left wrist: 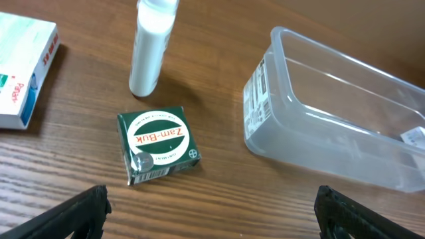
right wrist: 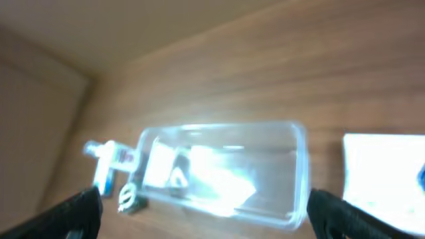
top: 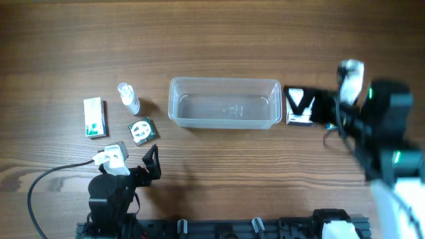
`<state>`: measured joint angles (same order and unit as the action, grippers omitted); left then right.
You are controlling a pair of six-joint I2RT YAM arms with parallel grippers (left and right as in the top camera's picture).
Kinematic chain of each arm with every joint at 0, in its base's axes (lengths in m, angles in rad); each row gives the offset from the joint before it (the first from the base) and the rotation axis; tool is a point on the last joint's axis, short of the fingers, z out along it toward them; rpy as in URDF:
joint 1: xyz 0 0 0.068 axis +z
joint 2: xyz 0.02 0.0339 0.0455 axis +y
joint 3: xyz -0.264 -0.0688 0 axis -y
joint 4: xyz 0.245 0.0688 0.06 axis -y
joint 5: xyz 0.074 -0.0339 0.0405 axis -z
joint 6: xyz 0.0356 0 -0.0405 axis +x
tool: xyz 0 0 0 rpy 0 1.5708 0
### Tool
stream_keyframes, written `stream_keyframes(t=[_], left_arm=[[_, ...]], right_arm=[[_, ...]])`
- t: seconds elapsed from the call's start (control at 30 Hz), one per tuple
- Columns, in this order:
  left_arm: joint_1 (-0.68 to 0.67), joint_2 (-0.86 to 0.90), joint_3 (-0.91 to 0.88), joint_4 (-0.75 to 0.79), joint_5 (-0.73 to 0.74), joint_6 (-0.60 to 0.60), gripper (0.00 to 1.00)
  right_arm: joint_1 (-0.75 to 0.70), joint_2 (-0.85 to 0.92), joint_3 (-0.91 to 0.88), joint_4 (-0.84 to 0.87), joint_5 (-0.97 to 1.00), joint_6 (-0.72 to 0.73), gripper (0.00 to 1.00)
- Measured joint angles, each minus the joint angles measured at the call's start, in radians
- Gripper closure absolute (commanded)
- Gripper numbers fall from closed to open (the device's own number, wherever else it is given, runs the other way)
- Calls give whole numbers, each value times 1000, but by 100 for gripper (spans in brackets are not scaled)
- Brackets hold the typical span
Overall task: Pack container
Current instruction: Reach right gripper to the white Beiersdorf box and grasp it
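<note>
Left gripper (left wrist: 209,199) hangs wide open near the green box (left wrist: 157,145); right gripper (top: 300,103), also spread wide, sits just beside the container (top: 224,81).

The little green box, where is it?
Overhead, the green box sits left of the container, just below the spray bottle and right of the white box.

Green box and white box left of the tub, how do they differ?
The green box is dark green, roughly square and smaller; the white box is longer and rectangular. The green box lies skewed, the white box nearly straight. The green box sits nearer the tub than the white box. Both lie flat on the table, outside the tub.
</note>
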<state>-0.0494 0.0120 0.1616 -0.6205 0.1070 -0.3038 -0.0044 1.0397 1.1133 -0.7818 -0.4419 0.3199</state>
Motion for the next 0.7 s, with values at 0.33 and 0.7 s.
stream_keyframes(t=[0.33,0.7], left_arm=[[0,0,0,-1,0,0,0],[0,0,0,0,0,0,0]], right_arm=[[0,460,304,-317,402,-109,0],[0,828,280,-266,440,-143,1]])
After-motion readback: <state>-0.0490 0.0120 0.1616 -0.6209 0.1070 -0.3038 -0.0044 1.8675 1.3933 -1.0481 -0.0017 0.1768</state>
